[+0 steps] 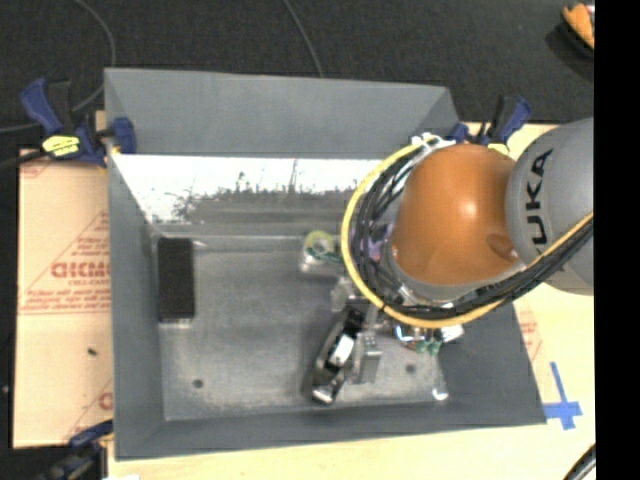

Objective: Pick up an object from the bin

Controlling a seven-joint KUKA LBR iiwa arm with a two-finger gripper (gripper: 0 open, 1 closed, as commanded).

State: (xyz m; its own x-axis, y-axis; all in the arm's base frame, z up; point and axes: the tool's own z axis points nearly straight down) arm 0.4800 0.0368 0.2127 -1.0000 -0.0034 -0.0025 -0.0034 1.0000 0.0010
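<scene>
Position: my hand [340, 363] is down inside the grey metal bin [140, 408], over the front-middle of the floor, a little right of centre. My wrist's orange cover [450, 218] and its loop of cables [352, 238] sit above it and hide most of the right half of the floor.

State of the hand: I cannot tell how far it is open. Below the cover a dark and silvery shape slants toward the front wall. I cannot tell whether all of it is my own hardware or whether some loose thing lies in it, so I record nothing as held.

Contents noted:
- A black block [176, 278], rectangular, lies flat on the left side of the floor with its long side running front to back — well apart from my hand.
- A small pale object [318, 246], greenish-white, rests near the foot of the back wall, just beside the cable loop. It is the nearest loose thing to my hand, and lies behind it.
- A small white bit [440, 395] lies near the front right corner — its kind cannot be made out.
</scene>
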